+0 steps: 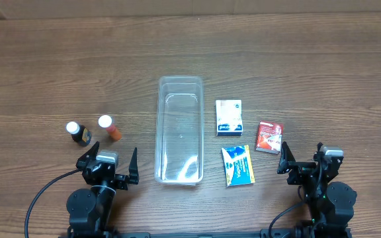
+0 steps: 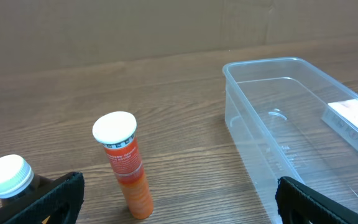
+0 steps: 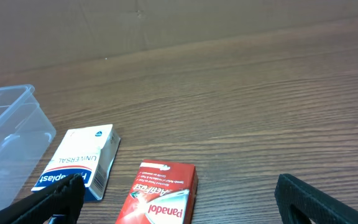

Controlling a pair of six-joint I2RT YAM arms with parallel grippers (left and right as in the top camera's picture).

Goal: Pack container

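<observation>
The clear plastic container (image 1: 179,129) stands empty at the table's middle; it also shows in the left wrist view (image 2: 278,130) and the right wrist view (image 3: 8,130). Left of it stand an orange tube with a white cap (image 1: 110,127) (image 2: 126,165) and a dark bottle with a white cap (image 1: 79,133) (image 2: 6,177). Right of it lie a white-blue box (image 1: 228,117) (image 3: 79,162), a blue-yellow box (image 1: 237,165) and a red Panadol box (image 1: 269,137) (image 3: 160,194). My left gripper (image 1: 110,161) (image 2: 176,202) is open and empty, near the tube. My right gripper (image 1: 305,156) (image 3: 179,199) is open and empty, near the red box.
A brown cardboard wall (image 2: 135,28) runs along the table's far edge. The wooden table (image 1: 323,73) stretches bare behind and to the right of the objects.
</observation>
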